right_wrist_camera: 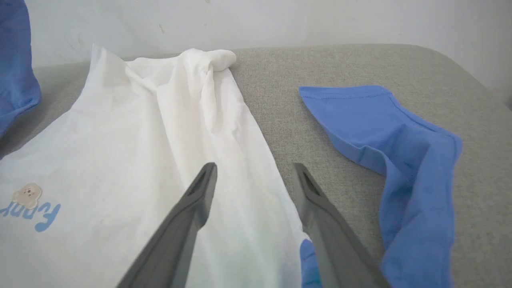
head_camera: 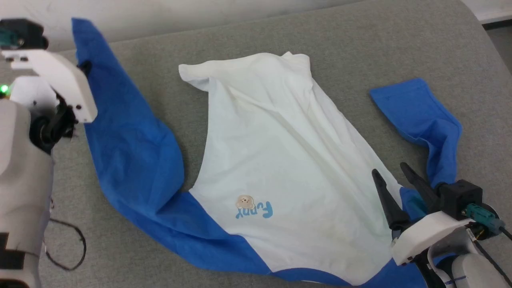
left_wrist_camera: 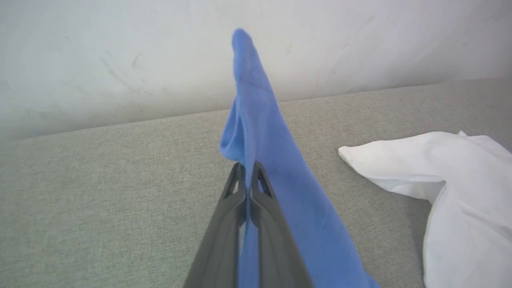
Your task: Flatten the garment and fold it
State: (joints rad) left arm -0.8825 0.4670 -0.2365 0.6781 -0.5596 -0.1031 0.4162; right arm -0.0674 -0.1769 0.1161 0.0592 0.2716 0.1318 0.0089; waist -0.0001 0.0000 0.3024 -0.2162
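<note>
- At the left, the left hand (left_wrist_camera: 249, 167) has its two dark fingers pressed together on the left sleeve (head_camera: 128, 132) of the thin white fabric shirt with bright blue long sleeves (head_camera: 280, 152). This sleeve's end is lifted off the surface, and the rest hangs down to the shoulder.
- In the middle, the white body of the shirt lies on the counter (head_camera: 360, 40) with the small tan bear patch (head_camera: 245, 201) facing up. It is mostly spread, but long creases cross it and the far hem (head_camera: 240, 66) is curled.
- At the right, the right hand (head_camera: 388, 169) is above the near edge of the shirt, with its fingers spread and nothing between them.
- Beside it, the right sleeve (head_camera: 420, 108) lies bent on the counter.
- My judgement: the flattening is about half done, both sleeves need straightening, and no fold is made yet.
- The counter is covered with grey woven cloth and has a rounded far corner. A pale wall (left_wrist_camera: 120, 60) with faint marks stands behind it.
</note>
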